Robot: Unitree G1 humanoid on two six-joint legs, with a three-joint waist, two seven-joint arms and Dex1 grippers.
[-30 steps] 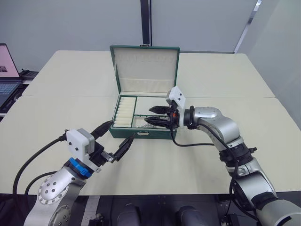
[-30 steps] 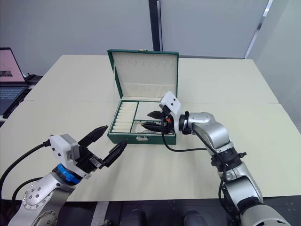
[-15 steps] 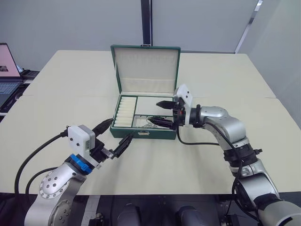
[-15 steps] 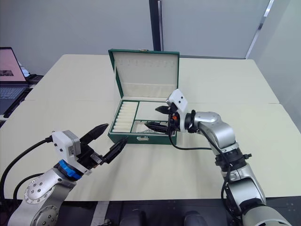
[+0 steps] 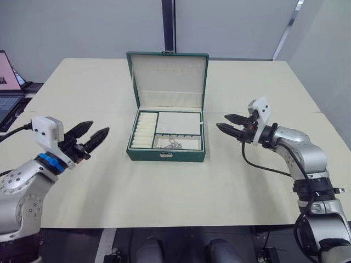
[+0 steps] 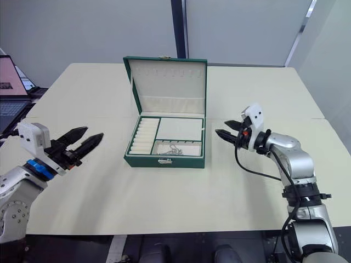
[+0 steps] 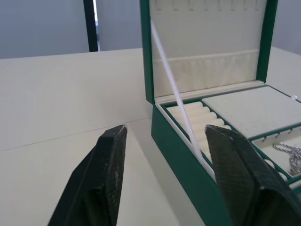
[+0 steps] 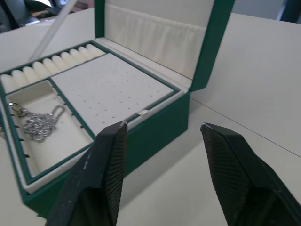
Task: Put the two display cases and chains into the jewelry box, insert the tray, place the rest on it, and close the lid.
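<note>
The dark green jewelry box (image 5: 166, 155) stands open mid-table, its cream-lined lid (image 5: 167, 79) upright. The tray (image 5: 179, 123) sits inside it, with ring rolls on its left and a flat dotted panel at the back right. Silver chains (image 5: 172, 143) lie in the tray's front right compartment and also show in the right wrist view as chains (image 8: 37, 125). The display cases are hidden. My left gripper (image 5: 98, 127) hovers open, well left of the box. My right gripper (image 5: 221, 121) hovers open just right of the box, holding nothing.
A laptop (image 5: 8, 82) sits off the table's far left edge. A seam crosses the cream tabletop (image 5: 263, 90) behind the box. A thin white strap (image 7: 176, 94) links the lid to the box's left side.
My right gripper has pulled out of the box's front compartment and moved to the right. My left gripper has swung left, away from the box's front corner.
</note>
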